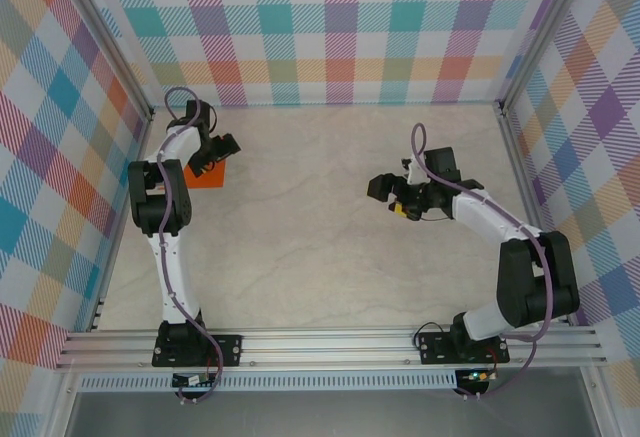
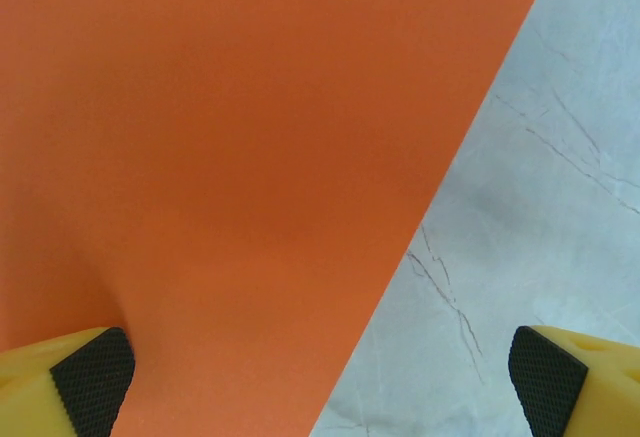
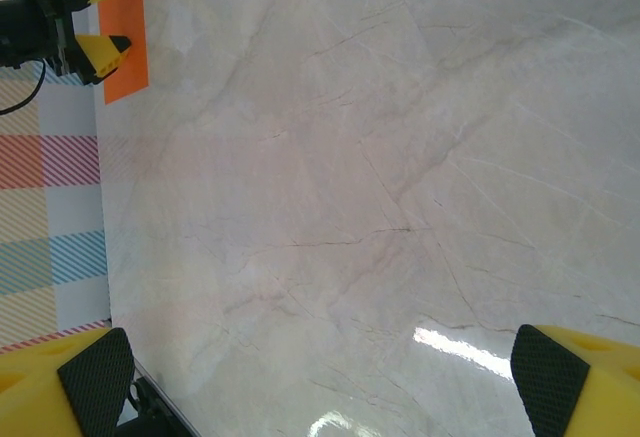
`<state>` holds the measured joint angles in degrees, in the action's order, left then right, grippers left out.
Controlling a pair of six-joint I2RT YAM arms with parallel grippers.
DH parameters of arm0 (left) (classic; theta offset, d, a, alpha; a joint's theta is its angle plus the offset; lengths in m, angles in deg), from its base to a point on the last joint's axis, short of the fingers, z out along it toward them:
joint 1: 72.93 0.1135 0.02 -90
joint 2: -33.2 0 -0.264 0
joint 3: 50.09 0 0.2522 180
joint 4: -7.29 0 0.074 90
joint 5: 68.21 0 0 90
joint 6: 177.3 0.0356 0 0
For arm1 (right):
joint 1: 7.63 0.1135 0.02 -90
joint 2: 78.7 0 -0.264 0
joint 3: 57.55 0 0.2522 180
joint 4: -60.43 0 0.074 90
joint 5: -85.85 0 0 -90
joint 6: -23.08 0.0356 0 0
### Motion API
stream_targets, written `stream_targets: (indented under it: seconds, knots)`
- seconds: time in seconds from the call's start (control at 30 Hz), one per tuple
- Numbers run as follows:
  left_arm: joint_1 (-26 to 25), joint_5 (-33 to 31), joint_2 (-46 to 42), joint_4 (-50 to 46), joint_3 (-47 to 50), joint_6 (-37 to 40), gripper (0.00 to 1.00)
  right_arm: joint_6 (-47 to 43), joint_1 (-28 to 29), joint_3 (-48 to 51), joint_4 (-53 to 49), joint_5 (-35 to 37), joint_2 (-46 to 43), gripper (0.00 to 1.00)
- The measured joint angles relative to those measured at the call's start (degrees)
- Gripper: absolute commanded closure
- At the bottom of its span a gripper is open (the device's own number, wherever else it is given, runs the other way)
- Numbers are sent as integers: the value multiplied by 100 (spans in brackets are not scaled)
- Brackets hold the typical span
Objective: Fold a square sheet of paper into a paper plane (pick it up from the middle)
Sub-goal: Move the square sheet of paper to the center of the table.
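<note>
Pale marbled tabletop [image 1: 330, 257] formed the floor of a booth walled in pastel plaid [image 1: 340, 17], and an aluminium rail [image 1: 330, 342] ran along the near edge with both arm bases bolted to it. From above, the left arm [image 1: 165, 247] reached toward the far left corner, and the left hand [image 1: 215, 160] hung directly over the square sheet of paper [image 1: 212, 180]. The sheet lay flat on the tabletop close to the left wall, and only a small orange wedge of it showed below the hand.

In the left wrist view the sheet [image 2: 230, 177] looked smooth and unfolded, and one straight edge ran diagonally from the upper right down to the bottom. The left hand's jaws stood wide apart with nothing between them. One black ribbed pad [image 2: 95, 372] sat over the orange paper. The other pad [image 2: 545, 377] sat over bare, veined tabletop just beyond the paper's edge. Whether either pad touched the surface could not be told.

The right hand [image 1: 386, 197] hovered right of centre, well apart from the sheet, and pointed left across the tabletop. Its own camera showed its jaws spread wide and empty, with yellow fingers tipped by black pads [image 3: 95, 382] at the two lower corners and bare stone between them. At the upper left of that view the sheet appeared as a narrow orange strip [image 3: 127, 72] near the tabletop's edge, with the left hand's yellow fingers above it
</note>
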<state>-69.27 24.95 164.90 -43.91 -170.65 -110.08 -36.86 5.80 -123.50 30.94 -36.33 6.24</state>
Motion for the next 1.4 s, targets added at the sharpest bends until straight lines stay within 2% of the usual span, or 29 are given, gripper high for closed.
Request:
stream_targets:
  seconds: [0.17, 0.43, 0.6, 0.8, 0.9, 1.1, 1.27, 1.4]
  knots:
    - [24, 280, -184, 271, 363, -227, 0, 94, 35, 0, 24, 31, 39, 0]
    - [-168, 935, -1200, 1226, 2090, -929, 0, 271, 46, 140, 63, 201, -61, 0]
    - [-866, 1027, -1794, 1888, 3123, -1453, 0, 470, 50, 420, 116, 284, -146, 0]
    - [-2074, 966, -2302, 2938, 4092, -2260, 0, 678, 98, 726, 129, 391, -319, 0]
    - [-2664, 901, -2461, 3471, 4448, -2747, 0, 726, 116, 824, 131, 437, -424, 0]
    - [-3685, 793, -2516, 3849, 4594, -3432, 0, 817, 170, 940, 109, 479, -509, 2]
    - [-3895, 758, -2699, 3777, 4730, -3637, 1, 920, 286, 940, 114, 514, -542, 8]
    - [-3899, 136, -3442, 3077, 4896, -3421, 0, 1060, 496, 892, 107, 540, -525, 11]
